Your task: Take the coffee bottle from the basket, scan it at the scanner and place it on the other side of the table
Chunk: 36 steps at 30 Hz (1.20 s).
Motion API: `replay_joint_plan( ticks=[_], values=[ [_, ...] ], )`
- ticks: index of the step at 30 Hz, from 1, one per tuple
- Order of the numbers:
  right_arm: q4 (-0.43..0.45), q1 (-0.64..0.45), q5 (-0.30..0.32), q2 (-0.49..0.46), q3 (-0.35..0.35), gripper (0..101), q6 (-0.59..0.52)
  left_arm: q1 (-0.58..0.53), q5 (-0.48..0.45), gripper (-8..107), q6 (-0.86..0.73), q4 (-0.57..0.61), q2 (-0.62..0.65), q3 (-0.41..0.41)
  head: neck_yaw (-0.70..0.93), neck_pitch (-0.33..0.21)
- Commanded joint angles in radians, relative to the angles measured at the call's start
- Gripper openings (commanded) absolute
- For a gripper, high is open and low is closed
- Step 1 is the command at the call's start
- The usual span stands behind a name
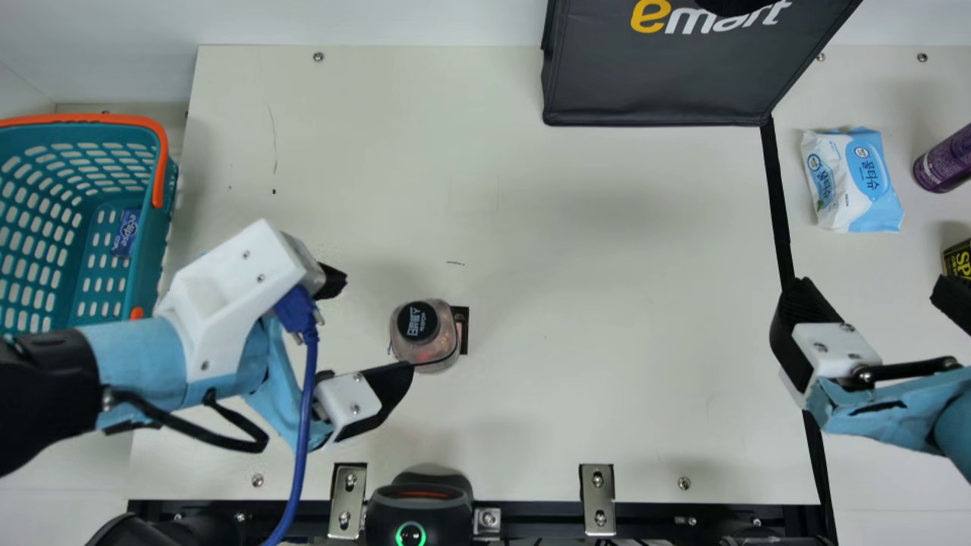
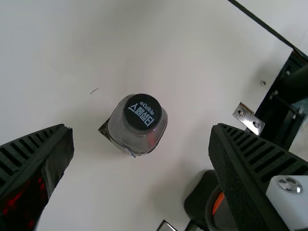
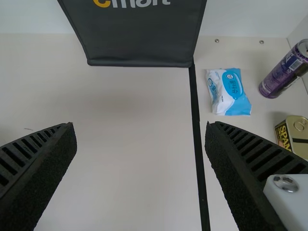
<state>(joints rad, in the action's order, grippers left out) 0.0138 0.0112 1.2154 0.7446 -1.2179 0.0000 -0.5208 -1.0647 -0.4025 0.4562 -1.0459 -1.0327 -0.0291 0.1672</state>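
Because the bottle was seen from above, the sides of the coffee bottle (image 1: 440, 347) were hard to make out beneath its black cap (image 1: 418, 321). In the main view, the left edge cut off the teal basket (image 1: 158, 246), the top edge the black bag (image 1: 645, 87), and the bottom edge the scanner (image 1: 421, 509). The clear, squat bottle, faintly red inside, stood upright on the desk (image 1: 607, 303), left of centre and low, near the widely spread left gripper (image 1: 372, 326); the right gripper (image 1: 875, 294), lower right, was also spread.
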Motion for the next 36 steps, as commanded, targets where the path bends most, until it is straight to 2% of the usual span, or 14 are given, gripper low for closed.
replay_joint_plan(
  ticks=[1, 11, 23, 31, 36],
  values=[
    [0.0, 0.0, 0.0, 0.0, 0.0, 95, 0.0, -0.031, -0.003, 90, 0.283, -0.075, 0.012, -0.01, 0.002, -0.029],
    [0.0, 0.0, 0.0, 0.0, 0.0, 95, 0.0, -0.213, 0.005, 90, 0.724, -0.307, 0.025, -0.031, 0.002, -0.029],
    [0.0, 0.0, 0.0, 0.0, 0.0, 95, 0.0, -0.5, 0.082, 90, 1.234, -0.658, -0.113, -0.039, 0.002, -0.029],
    [0.0, 0.0, 0.0, 0.0, 0.0, 95, 0.0, -0.614, 0.036, 90, 1.537, -0.858, -0.237, -0.077, 0.002, -0.029],
    [0.0, 0.0, 0.0, 0.0, 0.0, 95, 0.0, -0.661, -0.021, 90, 1.691, -0.936, -0.298, -0.088, 0.002, -0.029]
  ],
)
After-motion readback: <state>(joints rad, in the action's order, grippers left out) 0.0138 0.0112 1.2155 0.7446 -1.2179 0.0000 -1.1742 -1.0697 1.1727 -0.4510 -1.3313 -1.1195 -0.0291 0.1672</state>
